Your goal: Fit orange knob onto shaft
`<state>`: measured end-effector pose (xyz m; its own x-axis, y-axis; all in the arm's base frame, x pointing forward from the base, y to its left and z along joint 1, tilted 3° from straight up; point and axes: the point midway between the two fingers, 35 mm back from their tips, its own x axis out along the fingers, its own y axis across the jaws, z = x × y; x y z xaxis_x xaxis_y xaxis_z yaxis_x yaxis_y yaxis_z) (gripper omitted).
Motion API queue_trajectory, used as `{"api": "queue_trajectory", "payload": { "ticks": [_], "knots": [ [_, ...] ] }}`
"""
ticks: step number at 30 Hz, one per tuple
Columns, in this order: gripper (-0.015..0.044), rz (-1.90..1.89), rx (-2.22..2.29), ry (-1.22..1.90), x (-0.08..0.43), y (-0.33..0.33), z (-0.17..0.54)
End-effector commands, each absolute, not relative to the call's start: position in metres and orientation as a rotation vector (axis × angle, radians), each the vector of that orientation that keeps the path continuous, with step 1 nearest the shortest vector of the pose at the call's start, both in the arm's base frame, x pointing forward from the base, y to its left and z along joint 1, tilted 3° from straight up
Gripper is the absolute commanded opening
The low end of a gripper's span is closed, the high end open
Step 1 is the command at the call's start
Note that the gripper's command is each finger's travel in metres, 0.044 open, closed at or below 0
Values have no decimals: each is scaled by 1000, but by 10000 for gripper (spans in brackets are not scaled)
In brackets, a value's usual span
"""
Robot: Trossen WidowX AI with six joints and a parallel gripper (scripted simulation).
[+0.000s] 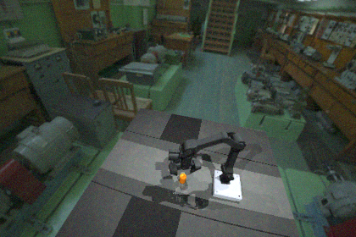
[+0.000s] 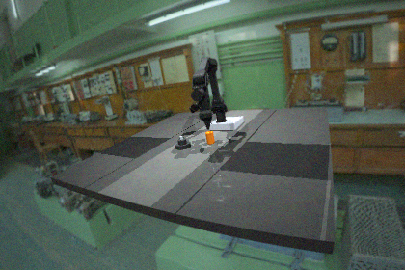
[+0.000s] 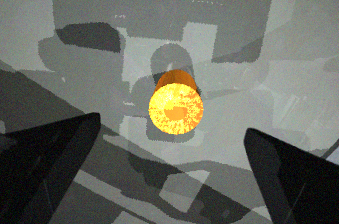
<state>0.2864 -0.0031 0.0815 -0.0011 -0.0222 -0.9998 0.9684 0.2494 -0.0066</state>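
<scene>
Exterior cam: knob (image 1: 182,179) (image 2: 209,138) (image 3: 175,106) upright on the desk (image 1: 94,207) (image 2: 276,207), off the pedestal (image 2: 182,145). Pedestal is just left of the knob in that view, shaft (image 2: 182,138) bare. Jaws (image 1: 184,168) (image 2: 207,127) wide open, nothing gripped, pointing down above the knob. Wrist cam puts the knob in the gap between the fingertips, clear of both sides. Top cam: white base (image 1: 238,196) (image 2: 237,123) right of the knob. Hole not visible; flat alignment can't tell.

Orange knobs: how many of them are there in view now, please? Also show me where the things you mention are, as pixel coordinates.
1: the orange knob (image 1: 182,179) (image 2: 209,138) (image 3: 176,109) stands upright on the table (image 1: 94,212) (image 2: 256,207), beside the round pedestal (image 2: 182,144).
</scene>
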Motion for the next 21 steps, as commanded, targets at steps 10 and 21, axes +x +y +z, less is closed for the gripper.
{"api": "queue_trajectory", "payload": {
  "ticks": [10, 21],
  "knots": [
    [440, -1045, 1001, 1309, 287, -3, 59],
    [440, -1045, 1001, 1309, 288, -4, 41]
  ]
}}
